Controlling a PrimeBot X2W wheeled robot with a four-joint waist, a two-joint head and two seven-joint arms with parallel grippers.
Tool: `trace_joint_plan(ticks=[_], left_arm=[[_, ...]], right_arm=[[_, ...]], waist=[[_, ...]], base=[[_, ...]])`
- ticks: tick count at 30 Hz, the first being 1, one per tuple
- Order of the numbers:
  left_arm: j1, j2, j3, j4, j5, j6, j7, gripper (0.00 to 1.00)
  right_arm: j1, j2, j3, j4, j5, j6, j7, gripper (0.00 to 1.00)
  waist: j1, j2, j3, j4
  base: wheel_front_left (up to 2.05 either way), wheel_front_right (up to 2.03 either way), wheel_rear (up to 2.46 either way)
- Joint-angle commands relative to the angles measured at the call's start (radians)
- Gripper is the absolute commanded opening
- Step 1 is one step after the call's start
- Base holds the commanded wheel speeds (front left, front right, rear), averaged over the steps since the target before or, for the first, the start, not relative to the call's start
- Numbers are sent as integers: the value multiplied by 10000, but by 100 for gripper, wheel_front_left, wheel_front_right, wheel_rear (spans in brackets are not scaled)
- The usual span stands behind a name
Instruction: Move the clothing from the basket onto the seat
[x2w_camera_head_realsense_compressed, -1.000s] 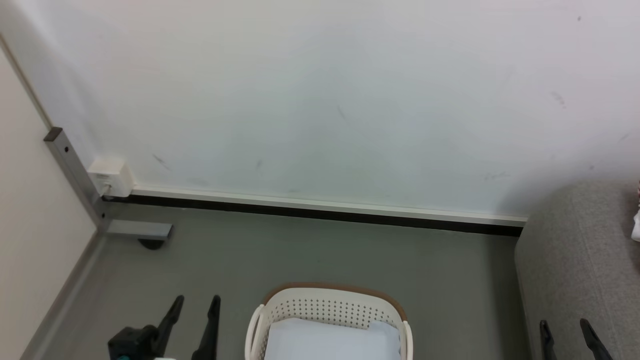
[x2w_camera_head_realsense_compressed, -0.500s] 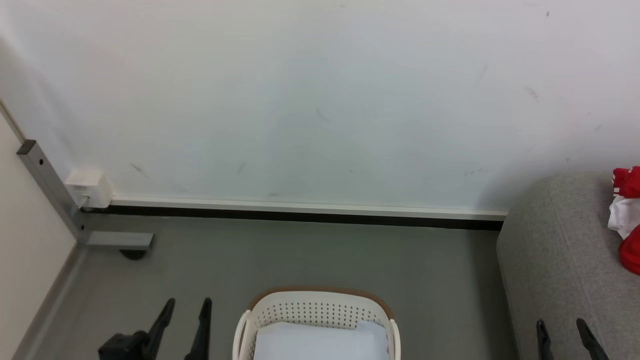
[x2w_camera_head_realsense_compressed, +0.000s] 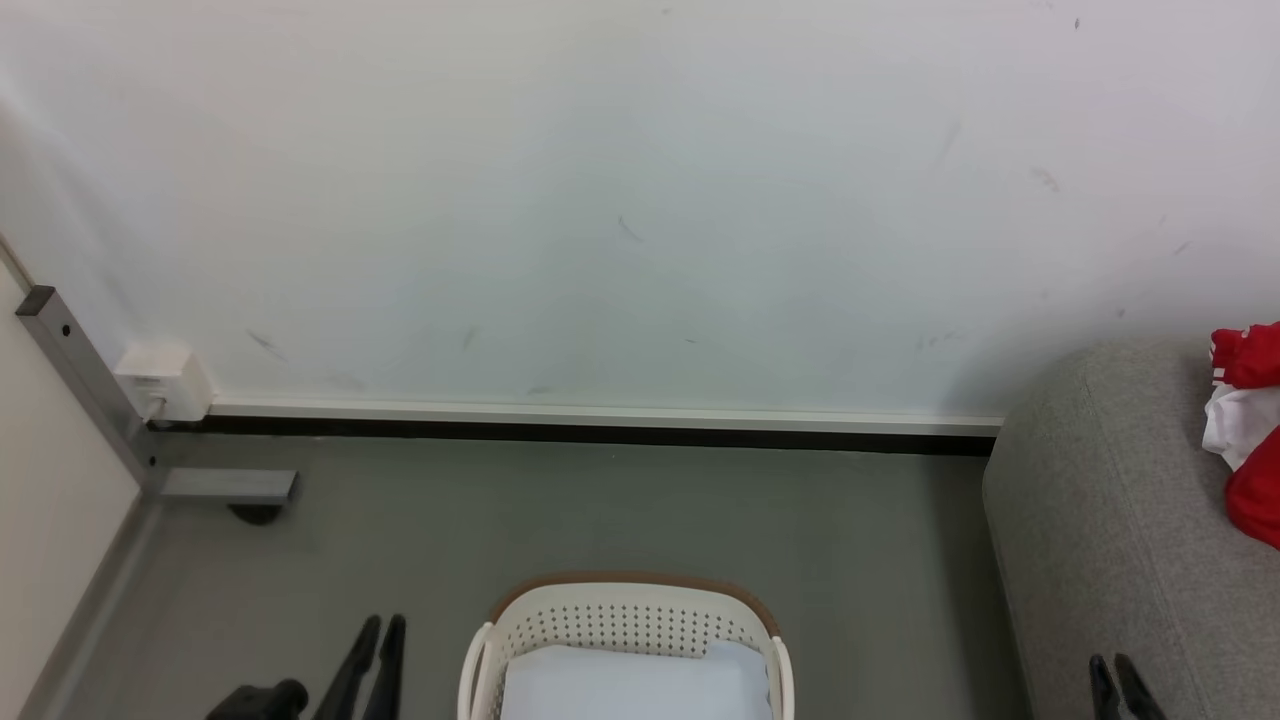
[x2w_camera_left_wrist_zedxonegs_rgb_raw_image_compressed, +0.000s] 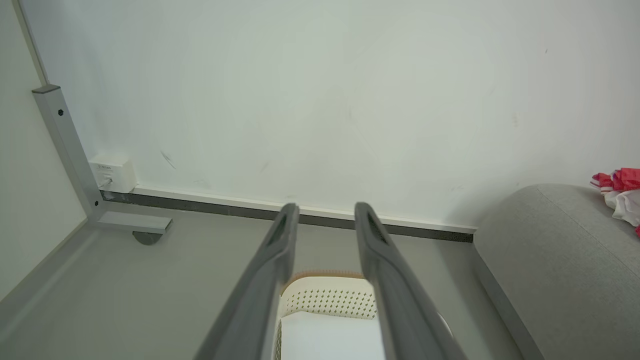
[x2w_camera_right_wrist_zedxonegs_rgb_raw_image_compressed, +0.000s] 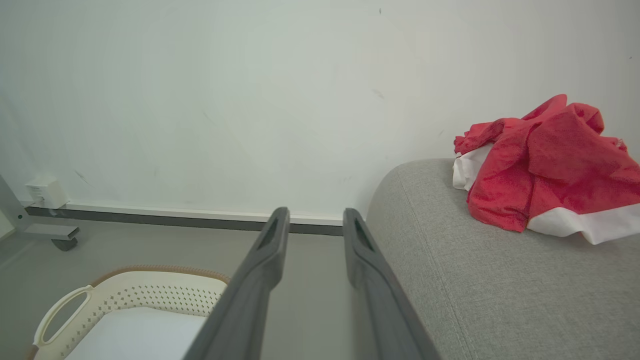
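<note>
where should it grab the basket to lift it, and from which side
Grip a white side handle of the basket: each is an open loop, so one finger can likely slip through. Come down from above on the outer side; the perforated walls offer little hold.

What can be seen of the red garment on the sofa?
The clothing is a bright red, soft fabric garment with white panels showing at its edges; red-striped white trim shows in the left wrist view. It lies crumpled in a loose heap on top of the light-grey sofa, back from its rounded end and close to the white wall. It rests on the upholstery; whether it touches the wall cannot be told. Nothing grips it.
</note>
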Motion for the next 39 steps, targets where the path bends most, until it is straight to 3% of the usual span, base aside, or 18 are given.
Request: trace_joint_plan(ticks=[1,39], left_arm=[[81,-74,-11,150,-25,0,13,0],[-336,-321,828,-263,-5850,-139,1641,0]], right_arm=[[5,40,8,157,17,0,51,0],[-973,-4,-164,116,6419,-8,1643,0]], waist=[[0,-1,2,-2],[0,-1,175,-42]], base=[[0,0,0],[0,0,0]])
